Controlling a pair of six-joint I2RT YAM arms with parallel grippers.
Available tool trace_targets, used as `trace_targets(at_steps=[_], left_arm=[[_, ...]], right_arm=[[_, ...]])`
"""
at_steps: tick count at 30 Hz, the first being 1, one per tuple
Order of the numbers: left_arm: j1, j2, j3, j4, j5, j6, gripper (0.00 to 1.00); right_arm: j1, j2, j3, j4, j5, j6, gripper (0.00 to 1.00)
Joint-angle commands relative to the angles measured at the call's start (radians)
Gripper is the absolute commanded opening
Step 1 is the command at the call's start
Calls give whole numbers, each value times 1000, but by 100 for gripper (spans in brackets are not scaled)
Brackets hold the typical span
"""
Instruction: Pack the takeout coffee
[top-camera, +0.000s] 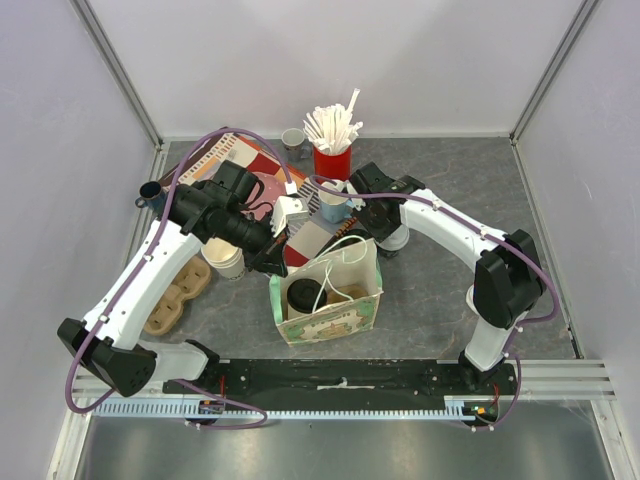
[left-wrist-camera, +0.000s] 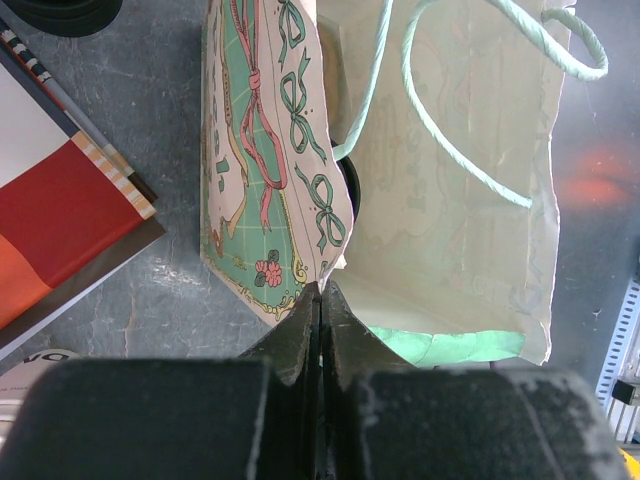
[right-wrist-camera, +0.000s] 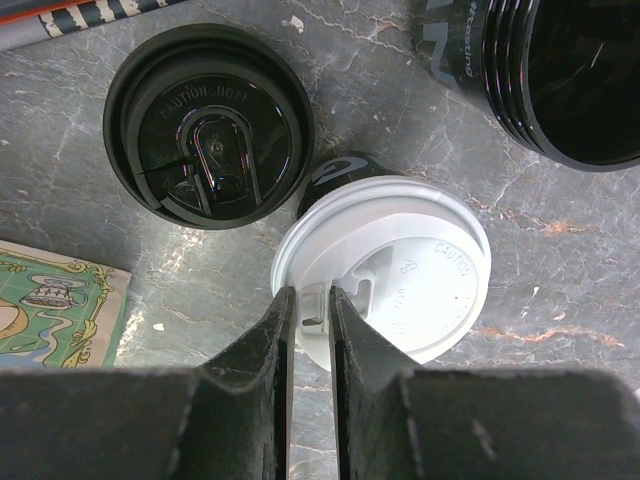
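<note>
Nearest, the patterned paper bag (top-camera: 335, 315) stands open on the gray surface (top-camera: 420, 320), the left pincer (left-wrist-camera: 320, 300) clenched on its rim. Just beyond, the right pincer (right-wrist-camera: 312, 315) grips the white-lidded cup (right-wrist-camera: 410, 270) by the lid's raised spout. The black-lidded cup (right-wrist-camera: 208, 125) stands just beside it.

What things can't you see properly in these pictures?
- Coffee inside the white-lidded cup and black-lidded cup: right wrist view, both are closed.
- Black-lidded cup in the paper bag: top view, partly hidden by the bag.
- Stack of black cups: right wrist view, cut off by the picture's edge.
</note>
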Motion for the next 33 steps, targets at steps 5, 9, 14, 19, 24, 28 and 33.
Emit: trace_targets(at_steps=[5,9,14,19,24,28,33], left_arm=[[5,4,37,-12,27,33,2],[5,4,42,-12,27,33,2],[5,6,37,-6,25,30,2],[5,4,42,-5,15,30,2],[5,4,43,14,-27,-4,2],[5,-8,42,35,-27,-31,2],[5,-17,31,44,-36,-59,2]], right_arm=[[-14,-53,43,-29,-21,-3,20],[-37,-84,66,-58,-37,-2,19],[-65,-124,63,-91,-64,-6,17],[-83,-159,117,-147,-68,-5,17],[-86,-176,351,-270,-45,23,15],[-85,-164,543,-361,-49,47,13],[-71,-171,770,-407,-150,58,12]])
